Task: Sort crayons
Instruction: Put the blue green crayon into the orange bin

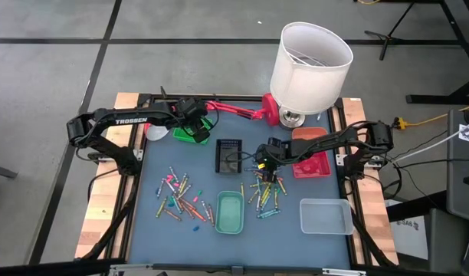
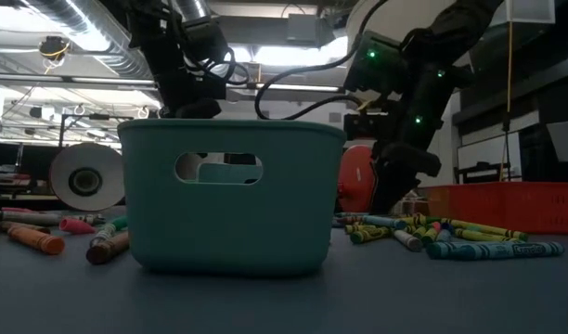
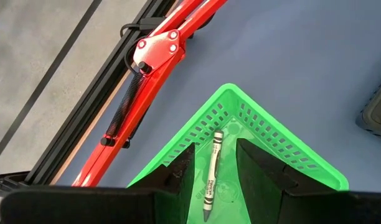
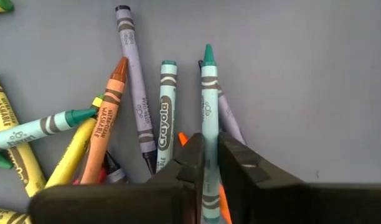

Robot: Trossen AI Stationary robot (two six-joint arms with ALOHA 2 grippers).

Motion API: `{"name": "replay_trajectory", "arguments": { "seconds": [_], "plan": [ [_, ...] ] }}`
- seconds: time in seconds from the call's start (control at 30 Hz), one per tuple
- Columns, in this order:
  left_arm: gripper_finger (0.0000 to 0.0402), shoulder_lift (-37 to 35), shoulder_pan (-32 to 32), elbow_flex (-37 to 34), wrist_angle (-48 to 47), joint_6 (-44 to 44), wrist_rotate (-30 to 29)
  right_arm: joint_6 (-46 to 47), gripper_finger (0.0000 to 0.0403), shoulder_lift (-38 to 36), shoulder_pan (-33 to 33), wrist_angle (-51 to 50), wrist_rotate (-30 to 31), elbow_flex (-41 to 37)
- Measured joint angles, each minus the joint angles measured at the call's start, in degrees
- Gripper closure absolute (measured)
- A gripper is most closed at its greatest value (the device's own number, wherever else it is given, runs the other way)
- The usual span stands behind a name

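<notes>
The crayons [image 1: 185, 201] are short, thin wax sticks in paper wrappers with dark bands near the ends and printed lettering along the side. They lie loose on the blue-grey desk [image 1: 326, 245] in two scattered heaps, one on each side of the teal tray [image 1: 228, 212]. The heap on its left [image 1: 177, 198] mixes pink, red, orange, green and blue sticks. The heap on its right [image 1: 267, 193] shows mostly yellow, green and teal ones, crossing one another at all angles.

The right tool [image 4: 210, 163] is down in that right-hand heap, just beyond the teal tray's far right corner. Its fingers [image 4: 192, 163] are drawn narrow on either side of a teal-green crayon [image 4: 208, 93], whose pointed tip sticks out ahead of them. Beside it lie a light teal crayon [image 4: 165, 112], a lilac one [image 4: 133, 74] and an orange-brown one [image 4: 108, 106].

The left tool [image 3: 214, 171] hangs over the green basket [image 3: 265, 134], well beyond the teal tray and to its left, near the red lamp arm [image 3: 150, 74]. Its fingers stand apart, holding nothing. One dark grey crayon [image 3: 211, 177] lies on the basket floor between them.
</notes>
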Motion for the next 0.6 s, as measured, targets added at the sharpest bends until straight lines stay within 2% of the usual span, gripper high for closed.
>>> {"name": "replay_trajectory", "arguments": {
  "seconds": [0.23,0.6],
  "plan": [
    [0.0300,0.0,0.0,0.0,0.0,0.0,0.0,0.0,0.0383,0.0,0.0,0.0,0.0,0.0],
    [0.0300,0.0,0.0,0.0,0.1,0.0,0.0,0.0,0.0385,-2.6,0.0,-3.2,-0.2,0.1]
  ]
}}
